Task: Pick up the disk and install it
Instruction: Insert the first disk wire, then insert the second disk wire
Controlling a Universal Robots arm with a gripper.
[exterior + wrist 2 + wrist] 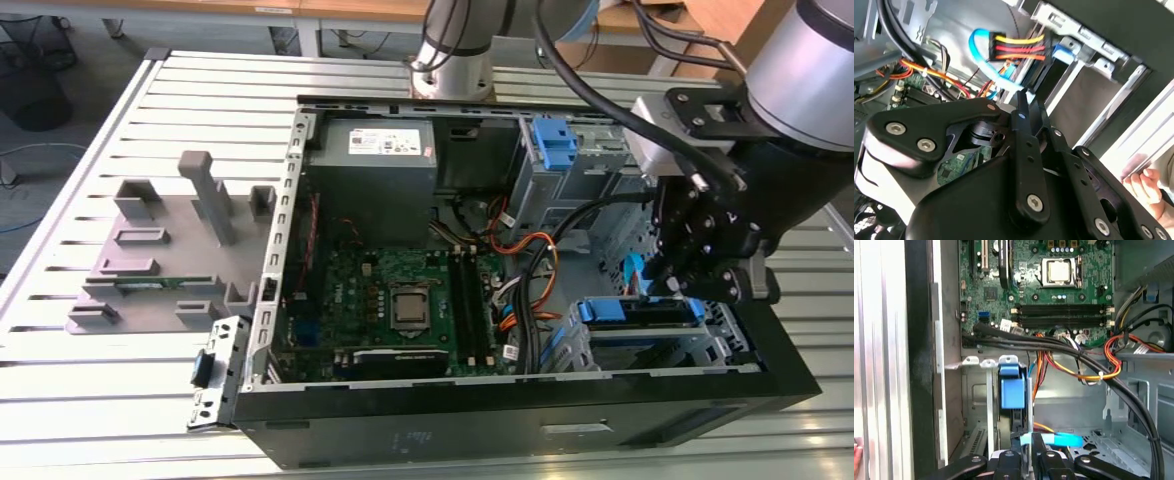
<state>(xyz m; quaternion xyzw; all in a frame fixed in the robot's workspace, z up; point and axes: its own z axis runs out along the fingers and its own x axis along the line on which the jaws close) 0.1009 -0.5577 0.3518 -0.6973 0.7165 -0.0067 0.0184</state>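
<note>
The disk (pixel 638 312) sits in the drive bay at the front corner of the open computer case (pixel 400 440), on the exterior view's right, its blue side rails showing. In the first wrist view the disk's blue rail (pixel 1013 390) stands in the metal bay just beyond my fingers. My gripper (pixel 671 288) hangs directly above the disk, close to it. Its black fingers (pixel 1017 456) are slightly open with nothing between them; in the second wrist view the gripper (pixel 1024 100) points toward the bay. I cannot tell whether the tips touch the disk.
A light-blue data cable (pixel 1054 440) and coloured power wires (pixel 1019 50) run close beside the gripper. The motherboard (pixel 400 300), grey power supply (pixel 380 150) and an upright blue latch (pixel 554 140) fill the case. A grey fixture (pixel 174 240) lies outside it. A person's hand (pixel 1141 182) rests past the case wall.
</note>
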